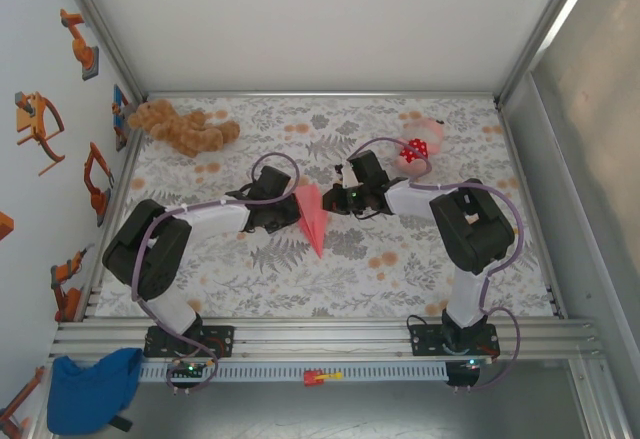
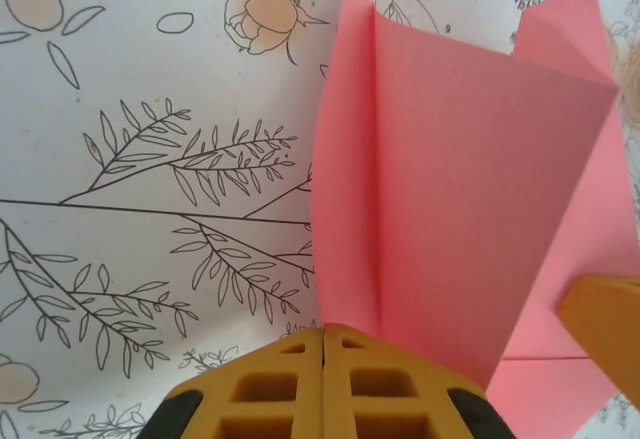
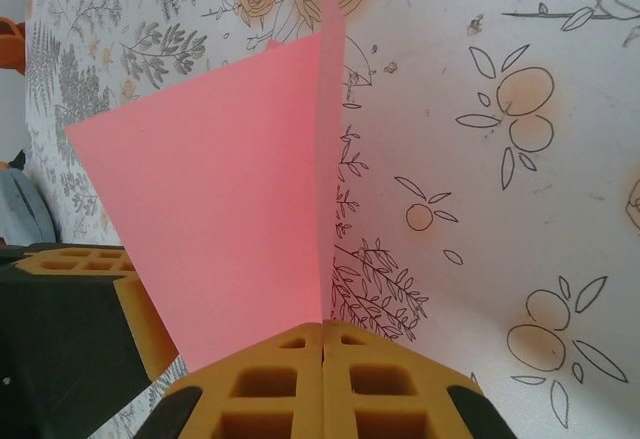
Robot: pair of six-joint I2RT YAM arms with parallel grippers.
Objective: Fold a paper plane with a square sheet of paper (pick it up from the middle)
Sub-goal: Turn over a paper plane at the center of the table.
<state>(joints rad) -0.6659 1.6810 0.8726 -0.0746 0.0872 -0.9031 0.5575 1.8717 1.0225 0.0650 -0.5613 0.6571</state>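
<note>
1. The table (image 1: 330, 289), covered with a grey flower pattern, carries everything.
2. The left arm (image 1: 160, 249) and the right arm (image 1: 470, 229) reach inward from the near edge and meet near the middle of the table.
3. A brown plush toy (image 1: 180, 127) lies in the far left corner. A pink plush toy (image 1: 420, 144) lies far back, right of centre.
4. The paper plane (image 1: 312, 217) (image 2: 470, 189) (image 3: 230, 189) is between both grippers near the table's middle, with its tip toward the near edge.
5. The left gripper (image 1: 290, 209) (image 2: 325, 344) has its jaws pressed together on the plane's wide end.
6. The right gripper (image 1: 335, 197) (image 3: 322, 339) is clamped on the same end from the other side.
</note>
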